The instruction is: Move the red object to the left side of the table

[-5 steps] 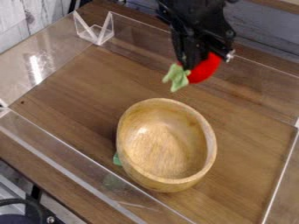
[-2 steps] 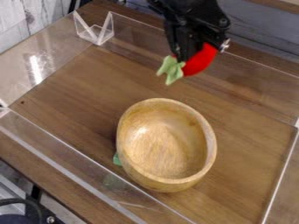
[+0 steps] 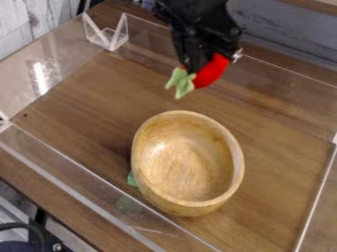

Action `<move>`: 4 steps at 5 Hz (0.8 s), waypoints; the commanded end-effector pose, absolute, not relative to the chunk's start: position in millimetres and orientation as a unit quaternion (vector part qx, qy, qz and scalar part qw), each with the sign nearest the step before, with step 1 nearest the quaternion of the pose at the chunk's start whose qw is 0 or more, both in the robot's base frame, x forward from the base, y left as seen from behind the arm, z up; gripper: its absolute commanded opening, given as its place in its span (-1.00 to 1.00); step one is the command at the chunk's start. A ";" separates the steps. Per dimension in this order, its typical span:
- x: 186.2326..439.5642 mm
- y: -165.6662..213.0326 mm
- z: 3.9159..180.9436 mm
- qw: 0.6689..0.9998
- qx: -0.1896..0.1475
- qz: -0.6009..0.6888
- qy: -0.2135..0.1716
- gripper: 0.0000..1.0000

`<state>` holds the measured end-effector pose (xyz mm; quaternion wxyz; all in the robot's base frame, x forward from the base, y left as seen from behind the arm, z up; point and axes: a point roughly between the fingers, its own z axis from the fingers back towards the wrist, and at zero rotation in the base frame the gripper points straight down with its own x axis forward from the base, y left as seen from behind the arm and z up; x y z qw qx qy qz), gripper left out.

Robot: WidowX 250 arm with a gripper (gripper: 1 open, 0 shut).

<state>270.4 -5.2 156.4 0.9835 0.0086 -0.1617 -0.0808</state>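
The red object (image 3: 211,70), a small red toy with a green leafy cap, hangs above the table (image 3: 93,103), pinched in my gripper (image 3: 202,65). The black gripper comes down from the top of the view and is shut on the toy. Its green cap sticks out to the lower left, over the wood behind the bowl. The toy touches nothing but the fingers.
A round light wooden bowl (image 3: 188,160) sits at the front centre, with a small green scrap (image 3: 133,179) against its left base. Clear acrylic walls (image 3: 79,192) border the tabletop. A clear angled stand (image 3: 105,31) sits at the back left.
My gripper has carried the red toy to the left and slightly down across the back of the table. The bowl has stayed put.
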 end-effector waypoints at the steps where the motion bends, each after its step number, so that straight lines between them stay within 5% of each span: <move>1: 271.9 8.3 176.2 0.980 0.011 -0.088 -0.175 -1.00; 2: 270.8 21.1 187.9 0.979 0.013 -0.103 -0.175 -1.00; 4: 250.2 54.2 179.9 0.981 0.021 -0.087 -0.169 -1.00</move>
